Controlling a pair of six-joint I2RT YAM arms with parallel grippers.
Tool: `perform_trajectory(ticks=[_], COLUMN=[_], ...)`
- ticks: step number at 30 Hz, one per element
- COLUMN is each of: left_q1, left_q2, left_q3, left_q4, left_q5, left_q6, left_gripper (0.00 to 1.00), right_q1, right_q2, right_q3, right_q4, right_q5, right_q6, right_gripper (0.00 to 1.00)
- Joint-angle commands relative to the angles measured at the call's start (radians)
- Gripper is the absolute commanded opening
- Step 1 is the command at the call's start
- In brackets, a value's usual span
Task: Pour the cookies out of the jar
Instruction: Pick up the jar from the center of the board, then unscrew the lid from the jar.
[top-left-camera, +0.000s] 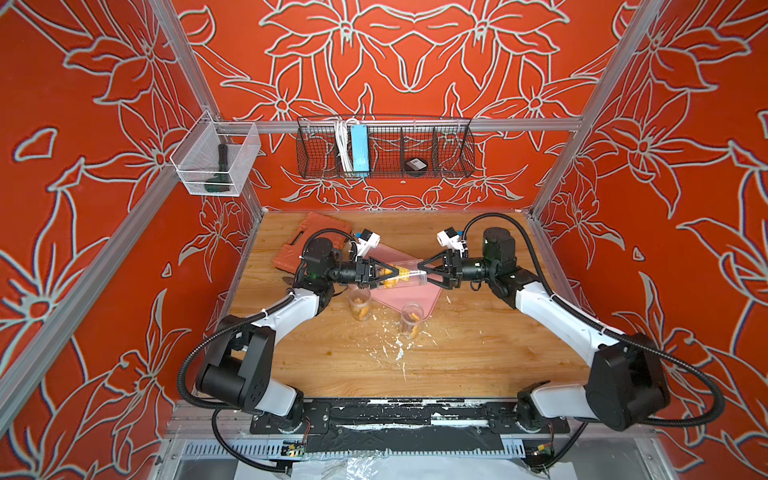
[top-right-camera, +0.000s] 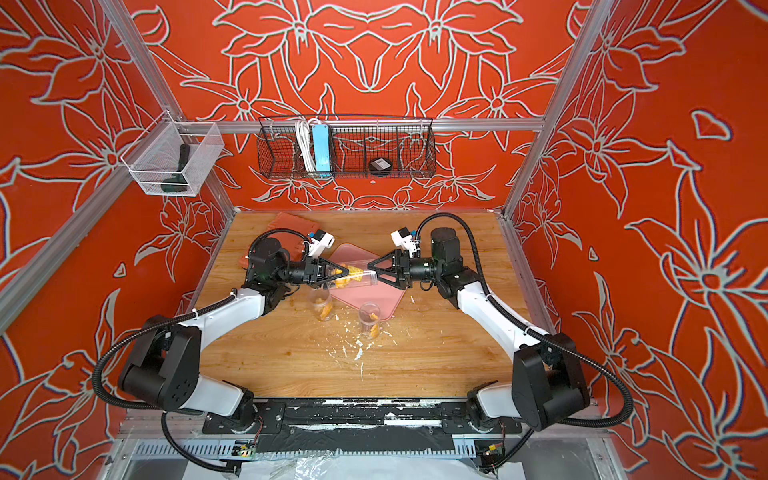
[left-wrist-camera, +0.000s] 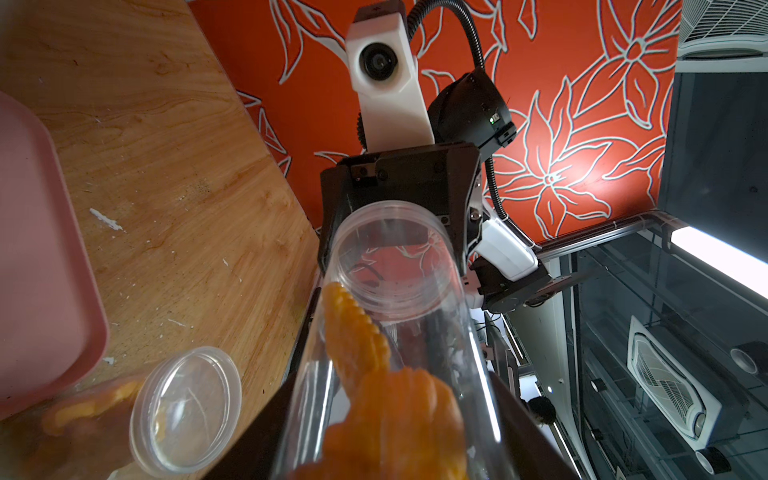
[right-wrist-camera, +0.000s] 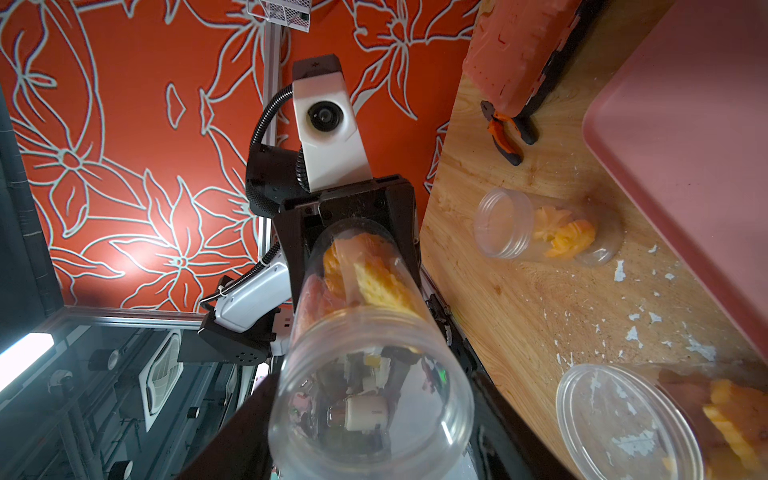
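Cookies (right-wrist-camera: 374, 282): ridged, scallop-edged biscuits, orange and pale yellow, matte and crumbly-looking. They are heaped inside a clear plastic jar (top-left-camera: 411, 276), bunched at the end nearest the left gripper (top-left-camera: 390, 276). Jar: smooth-walled glossy cylinder with a ringed, threaded band at one end; cannot tell whether a lid covers that end. Its long axis lies close to level and runs side to side between the two arms. Threaded end points at the right gripper (top-left-camera: 424, 275), cookie-filled end at the left one. Jar hangs clear of the counter (top-left-camera: 332, 365), over a pink tray (top-left-camera: 419, 302) in both top views. Left fingers (left-wrist-camera: 249, 444), black and wedge-shaped, are clamped tight on the jar's body at the cookie end. Right fingers (right-wrist-camera: 224, 453) stand close on either side of the threaded end; cannot tell whether they press it. Tray: matte pink plastic, flat, rounded corners, low rim. Counter: pale wood grain, flecked with white crumbs (top-left-camera: 399, 353) in front of the tray. Two more clear jars stand upright on the counter by the tray's near edge, each with orange biscuits (right-wrist-camera: 569, 241) at the bottom. The left jar (top-left-camera: 359, 305) shows a bare threaded neck; the right jar (top-left-camera: 411, 319) wears a smooth clear lid (left-wrist-camera: 187, 411).
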Motion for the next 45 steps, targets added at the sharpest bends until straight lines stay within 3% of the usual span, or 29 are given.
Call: perform_trajectory(ticks=[1, 9, 15, 19, 32, 41, 45], left_q1=[0.036, 0.038, 0.043, 0.044, 0.044, 0.044, 0.044], left_q2=[0.039, 0.031, 0.047, 0.061, 0.064, 0.066, 0.069], left_q3=[0.012, 0.017, 0.018, 0.018, 0.017, 0.015, 0.015], left_q4=[0.075, 0.058, 0.075, 0.135, 0.128, 0.132, 0.129], left_q5=[-0.024, -0.022, -0.024, -0.022, -0.022, -0.022, -0.022], left_q6=[-0.070, -0.070, -0.089, -0.138, -0.139, -0.142, -0.138], left_gripper=[0.48, 0.47, 0.47, 0.47, 0.47, 0.47, 0.47], right_q1=[-0.012, -0.030, -0.031, -0.031, -0.032, -0.030, -0.032], right_q2=[0.016, 0.056, 0.053, 0.063, 0.075, 0.105, 0.173], right_q3=[0.015, 0.084, 0.127, 0.125, 0.128, 0.130, 0.205], right_q4=[0.057, 0.022, -0.141, -0.137, -0.150, -0.123, -0.154], right_q5=[-0.047, -0.118, -0.129, -0.146, -0.098, -0.074, -0.098], right_q6=[-0.035, -0.239, -0.443, -0.503, -0.695, -0.751, -0.655], right_gripper=[0.61, 0.58, 0.54, 0.54, 0.55, 0.59, 0.80])
